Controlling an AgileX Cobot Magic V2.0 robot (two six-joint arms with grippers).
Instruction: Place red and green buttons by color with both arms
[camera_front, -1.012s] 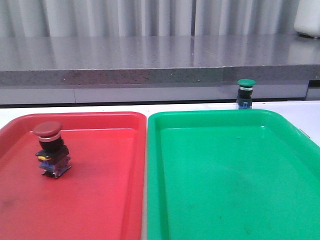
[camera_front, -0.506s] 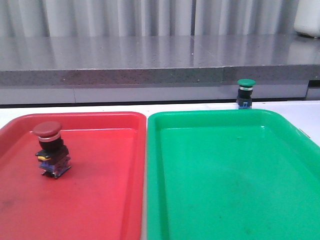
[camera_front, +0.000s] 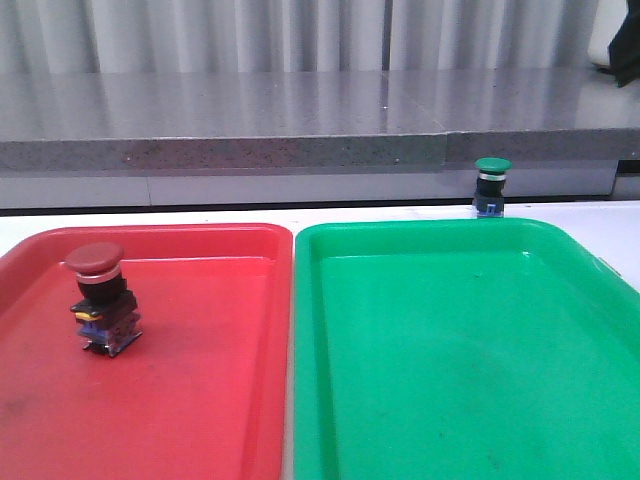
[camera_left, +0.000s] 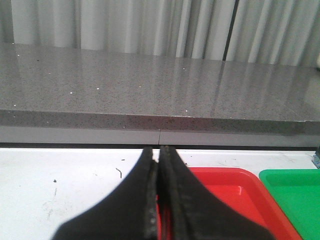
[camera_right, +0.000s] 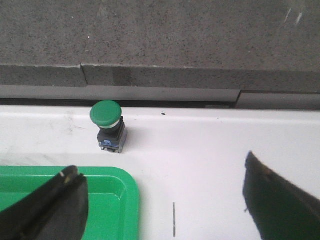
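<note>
Left claw (camera_left: 159, 165): fingers pressed together, empty.
Right claw (camera_right: 165, 195): fingers spread wide apart, empty.
Green-capped mushroom push-button (camera_right: 107, 125): upright on white worktop (camera_right: 210, 145), just ahead of right claw.

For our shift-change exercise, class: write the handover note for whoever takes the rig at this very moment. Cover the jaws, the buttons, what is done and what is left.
Left gripper: jaws shut, holding nothing, raised well above the table.
Right gripper: jaws wide open, empty, near the green button.
Red button: standing upright inside the red tray. Done.
Green button: upright on the white table, just beyond the far rim of the green tray, not in it.
Left: right arm grasps the green button and sets it in the green tray.
</note>
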